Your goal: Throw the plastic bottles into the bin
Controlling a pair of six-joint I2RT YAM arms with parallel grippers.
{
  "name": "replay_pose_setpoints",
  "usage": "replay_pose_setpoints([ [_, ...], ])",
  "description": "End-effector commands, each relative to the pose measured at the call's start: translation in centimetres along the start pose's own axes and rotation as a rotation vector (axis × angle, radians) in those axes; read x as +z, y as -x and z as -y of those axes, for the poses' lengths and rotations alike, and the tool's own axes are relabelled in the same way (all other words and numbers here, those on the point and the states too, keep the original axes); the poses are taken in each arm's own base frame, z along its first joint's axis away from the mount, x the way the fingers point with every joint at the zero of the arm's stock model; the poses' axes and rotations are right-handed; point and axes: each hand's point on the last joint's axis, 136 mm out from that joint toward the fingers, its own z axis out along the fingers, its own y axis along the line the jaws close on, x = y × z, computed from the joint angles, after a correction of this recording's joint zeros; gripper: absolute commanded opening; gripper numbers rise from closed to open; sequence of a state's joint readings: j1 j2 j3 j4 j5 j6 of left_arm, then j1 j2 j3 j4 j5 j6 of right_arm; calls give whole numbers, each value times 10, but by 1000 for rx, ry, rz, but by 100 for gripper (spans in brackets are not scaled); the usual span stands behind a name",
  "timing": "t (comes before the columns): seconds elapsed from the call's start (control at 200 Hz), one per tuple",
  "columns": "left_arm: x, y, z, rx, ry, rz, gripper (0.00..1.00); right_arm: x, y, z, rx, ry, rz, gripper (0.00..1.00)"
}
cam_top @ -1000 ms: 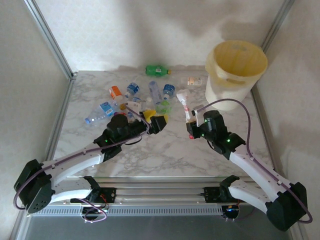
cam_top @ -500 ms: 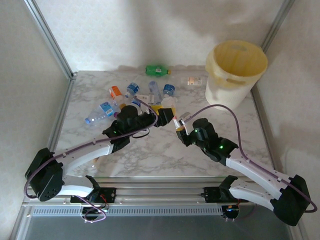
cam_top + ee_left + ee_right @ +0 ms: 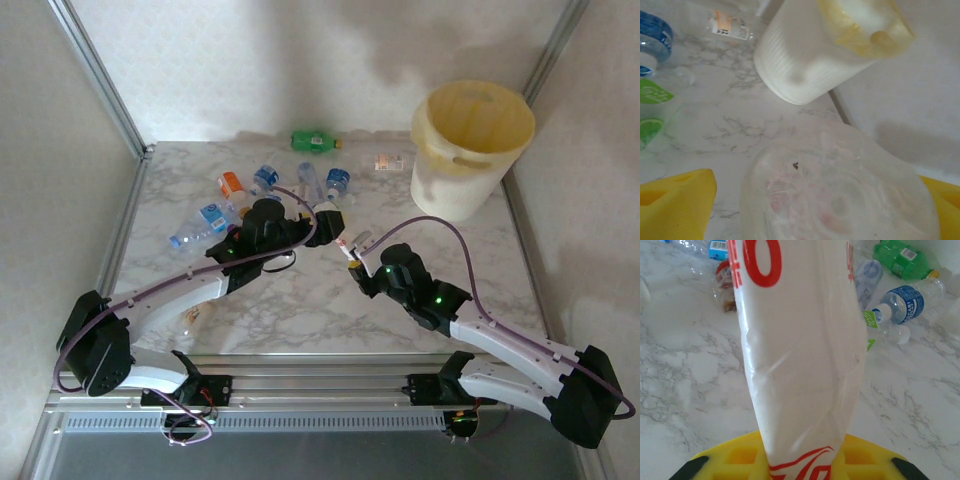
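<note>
Clamping: right gripper (image 3: 352, 250), fingers clenched on a crushed white plastic bottle with red lettering (image 3: 800, 355), which rises out of the yellow jaws over bare marble.
Near edge: the marble-patterned table (image 3: 300, 320) lies bare, but for a clear bottle beside the left forearm, from the arm bases up to both grippers, the widest free room.
Centre: left gripper (image 3: 328, 213), yellow fingers (image 3: 675, 205) spread either side of a clear plastic bottle (image 3: 840, 195) seen base-on. A strip of marble shows between one finger and the bottle, so it is not grasped.
Heap: a blue-labelled clear bottle (image 3: 210, 218) and an orange-labelled bottle (image 3: 231, 183) lie close among others, left of centre, just beyond the left gripper.
Left edge: a narrow open strip runs between the heap and the aluminium frame rail (image 3: 120, 235).
Far edge: a green plastic bottle (image 3: 316, 141) lies on its side near the wall.
Far right corner: the round cream-white bin lined with a pale yellow bag (image 3: 450, 185) stands upright close to the right rail, with open marble between it and the right gripper.
</note>
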State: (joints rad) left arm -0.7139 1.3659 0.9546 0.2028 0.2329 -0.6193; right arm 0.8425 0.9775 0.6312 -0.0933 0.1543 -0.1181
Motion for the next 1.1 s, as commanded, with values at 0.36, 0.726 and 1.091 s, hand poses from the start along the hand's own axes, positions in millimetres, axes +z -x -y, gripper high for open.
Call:
replay_pose_setpoints([
  [0.36,1,11,2,-16,-4,11,47,1,7,-14,-17,67,45,17],
  [0.726,1,8,-1,-5,25,-5,35,5,26,-24,9,132,80,56],
  [1.091,9,0,1,20,43,-39,36,29,48,-20,17,103,27,59],
])
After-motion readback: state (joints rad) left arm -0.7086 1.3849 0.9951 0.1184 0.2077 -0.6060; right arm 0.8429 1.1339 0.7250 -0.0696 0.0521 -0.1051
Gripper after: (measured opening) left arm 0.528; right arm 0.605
